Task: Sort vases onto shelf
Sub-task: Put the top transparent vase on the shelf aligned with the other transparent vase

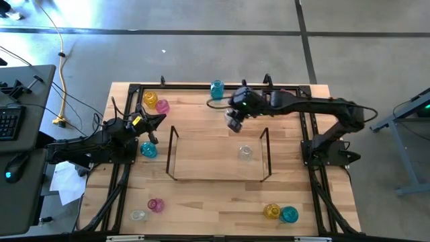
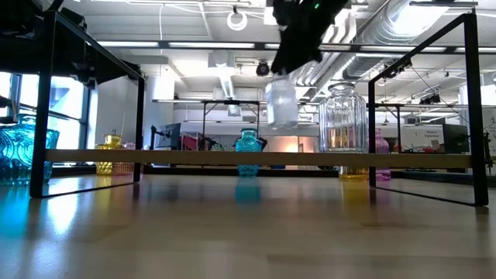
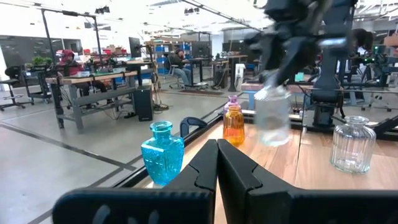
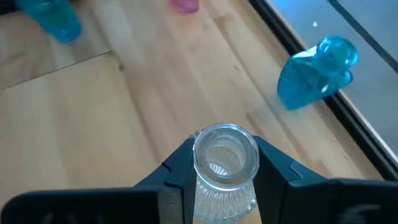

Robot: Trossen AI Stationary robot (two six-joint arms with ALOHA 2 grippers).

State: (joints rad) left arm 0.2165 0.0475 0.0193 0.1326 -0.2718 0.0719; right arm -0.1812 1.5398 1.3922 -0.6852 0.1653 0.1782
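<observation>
- Right gripper [image 1: 234,121], upper centre of the high view: jaws clamped on clear vase [image 4: 225,165], lifted above shelf [image 1: 173,151].
- Left gripper [image 1: 156,121], centre left: jaws together, empty.

Pale wood tabletop [image 1: 222,195] with satin sheen, ribbed clear glass vase [image 4: 225,163], glossy teal glass vase [image 4: 316,71], matt black metal frame [image 2: 139,124]

1 vase [image 1: 245,152] on the shelf [image 1: 218,153], 10 around it
</observation>
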